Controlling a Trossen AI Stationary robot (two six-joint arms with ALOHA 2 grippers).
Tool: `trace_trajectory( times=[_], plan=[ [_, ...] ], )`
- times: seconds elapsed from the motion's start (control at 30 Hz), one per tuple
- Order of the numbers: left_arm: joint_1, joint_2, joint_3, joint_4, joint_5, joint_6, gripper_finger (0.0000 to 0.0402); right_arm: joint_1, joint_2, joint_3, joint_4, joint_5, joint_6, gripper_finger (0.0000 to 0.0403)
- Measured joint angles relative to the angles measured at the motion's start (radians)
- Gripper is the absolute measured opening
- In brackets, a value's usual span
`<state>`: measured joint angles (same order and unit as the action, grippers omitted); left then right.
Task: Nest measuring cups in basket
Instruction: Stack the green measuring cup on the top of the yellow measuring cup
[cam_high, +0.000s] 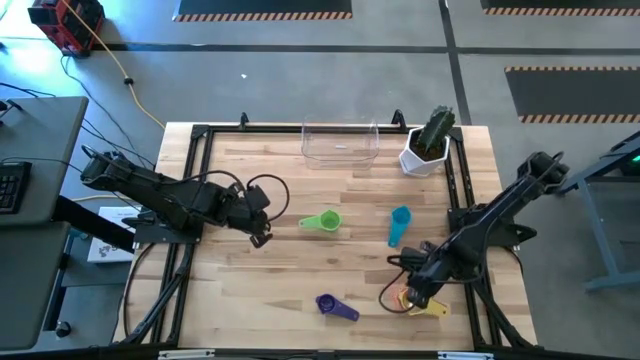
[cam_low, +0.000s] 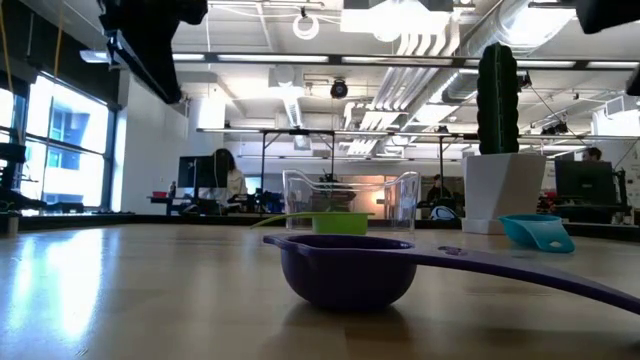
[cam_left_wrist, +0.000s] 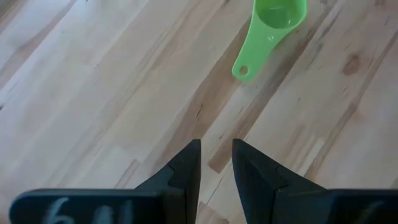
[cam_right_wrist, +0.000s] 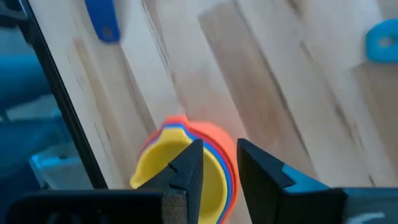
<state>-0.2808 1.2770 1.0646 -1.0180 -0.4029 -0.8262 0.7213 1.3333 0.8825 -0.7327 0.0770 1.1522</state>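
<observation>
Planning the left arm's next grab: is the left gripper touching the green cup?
Apart. The left wrist view shows bare wood between the left gripper and the green cup.

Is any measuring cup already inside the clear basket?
No, the basket holds nothing; the green cup lies on the table in front of it.

High view: overhead, slanting down on whole table (cam_high: 250, 270). Low view: table-top level, facing room, purple cup (cam_low: 350, 268) nearest lens. Left wrist view: close above boards, green cup (cam_left_wrist: 273, 28) ahead; same cup in high and low views. Right wrist view: close over nested cups (cam_right_wrist: 186, 165).
</observation>
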Motion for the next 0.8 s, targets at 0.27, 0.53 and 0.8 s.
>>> trace_trajectory(
  times=[0.27,0.53,0.8],
  plan=[
    [0.058,0.0,0.0,0.006,0.031,0.027,0.0093,-0.073,-0.068,0.0,0.033,0.098,0.0,0.0089],
    [0.167,0.039,0.0,0.237,0.059,0.089,0.0127,-0.173,-0.083,0.0,0.064,0.159,-0.006,0.0089],
    [0.26,0.165,0.001,0.539,0.187,0.231,0.0127,-0.268,-0.083,0.0,0.122,0.16,-0.007,0.0089]
  ],
)
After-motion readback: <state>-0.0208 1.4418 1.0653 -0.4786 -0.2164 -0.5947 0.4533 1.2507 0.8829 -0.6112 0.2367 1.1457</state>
